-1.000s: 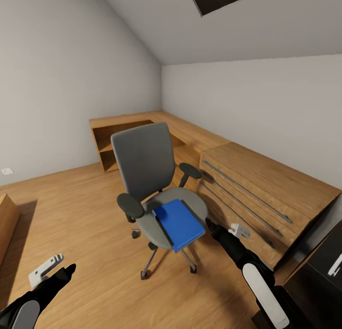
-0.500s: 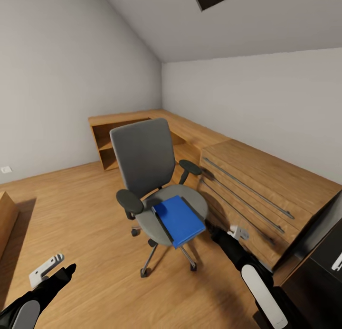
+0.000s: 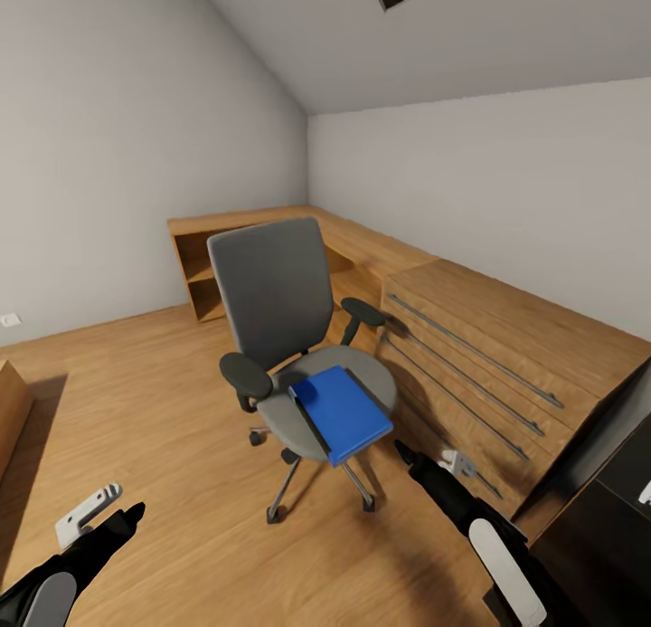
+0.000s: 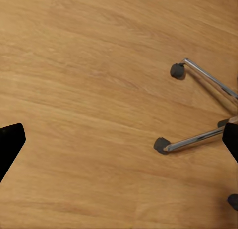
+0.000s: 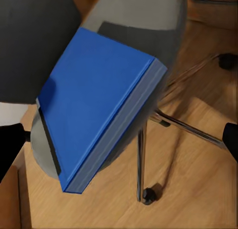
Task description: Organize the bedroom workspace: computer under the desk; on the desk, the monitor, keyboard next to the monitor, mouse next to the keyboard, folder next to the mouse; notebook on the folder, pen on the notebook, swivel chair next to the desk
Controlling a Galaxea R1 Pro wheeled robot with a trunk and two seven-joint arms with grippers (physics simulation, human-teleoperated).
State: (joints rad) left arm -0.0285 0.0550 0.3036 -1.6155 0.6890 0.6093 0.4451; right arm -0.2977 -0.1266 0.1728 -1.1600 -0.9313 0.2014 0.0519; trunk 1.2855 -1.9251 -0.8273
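the swivel chair (image 3: 289, 337) has a matt grey back and seat that look like cloth, smooth black plastic-looking armrests, and shiny metal legs ending in dark casters. the folder (image 3: 342, 413) on the seat's front edge has a smooth, bright blue cover with a faint sheen, a dark spine edge and a pale blue-grey side. the floor (image 3: 154, 410) is warm wood planking with visible grain and a soft satin finish. the wooden chest (image 3: 506, 356) looks the same wood, with long dull metal bar handles.
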